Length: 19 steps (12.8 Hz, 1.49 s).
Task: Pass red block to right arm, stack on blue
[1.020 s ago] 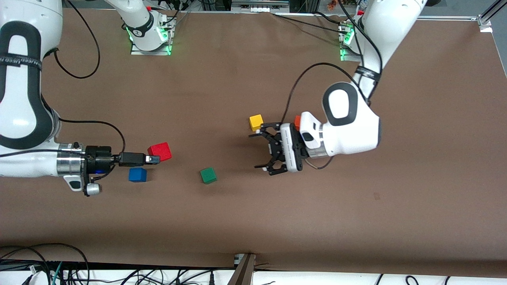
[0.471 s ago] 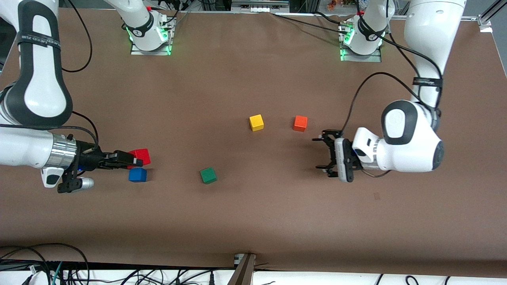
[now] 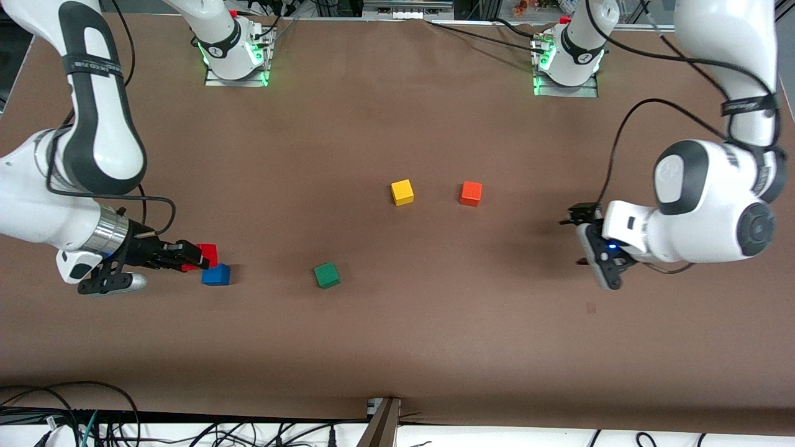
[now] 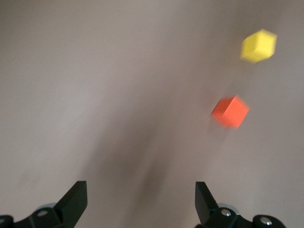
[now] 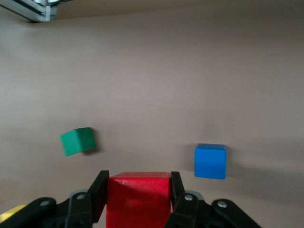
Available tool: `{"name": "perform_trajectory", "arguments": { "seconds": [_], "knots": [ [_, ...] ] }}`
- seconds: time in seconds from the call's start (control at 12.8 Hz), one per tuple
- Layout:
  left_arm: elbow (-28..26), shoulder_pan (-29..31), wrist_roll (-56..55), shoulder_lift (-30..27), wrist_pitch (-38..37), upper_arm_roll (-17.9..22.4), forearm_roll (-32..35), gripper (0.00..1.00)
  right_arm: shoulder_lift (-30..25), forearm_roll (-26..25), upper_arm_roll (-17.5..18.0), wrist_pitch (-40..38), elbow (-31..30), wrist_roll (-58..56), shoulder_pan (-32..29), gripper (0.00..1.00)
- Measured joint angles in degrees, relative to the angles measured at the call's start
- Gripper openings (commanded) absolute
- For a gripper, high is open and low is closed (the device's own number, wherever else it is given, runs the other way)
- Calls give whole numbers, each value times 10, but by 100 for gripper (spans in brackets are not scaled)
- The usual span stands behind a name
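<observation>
My right gripper (image 3: 195, 256) is shut on the red block (image 3: 210, 251) and holds it well above the table. In the right wrist view the red block (image 5: 137, 197) fills the gap between the two fingers (image 5: 99, 194), and the blue cube (image 5: 210, 161) lies on the table a little ahead and off to one side. My left gripper (image 3: 574, 241) is open and empty over bare table near the left arm's end. Its spread fingers (image 4: 76, 199) show in the left wrist view.
A green cube (image 3: 327, 274) lies mid-table, also in the right wrist view (image 5: 77, 141). A yellow cube (image 3: 402, 192) and an orange cube (image 3: 471, 193) lie farther from the camera. Both show in the left wrist view, yellow (image 4: 258, 45) and orange (image 4: 230, 111).
My right gripper has carried the red block back and down, still well above the table. My left gripper, open, has drawn away from mid-table toward its own end.
</observation>
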Motion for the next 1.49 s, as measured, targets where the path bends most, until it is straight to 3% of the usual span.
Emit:
{"name": "perform_trajectory", "arguments": {
  "seconds": [0.24,0.47,0.86,1.1,1.49],
  "knots": [
    [23,30,-5,-16,-34,1,66,100,-13,-13,0,96,-82,-1,16,8],
    [33,56,-7,-41,0,2,93,100,-19,-34,0,183,-148,-3,26,8],
    [33,92,-29,-120,-15,3,139,100,-17,-44,-3,234,-177,-47,28,8],
    [24,103,-187,-151,-76,7,140,100,-10,-44,-6,246,-179,-56,24,8],
    [-25,97,-544,-183,-98,-22,140,100,11,-44,-6,280,-177,-57,22,8]
  ]
}}
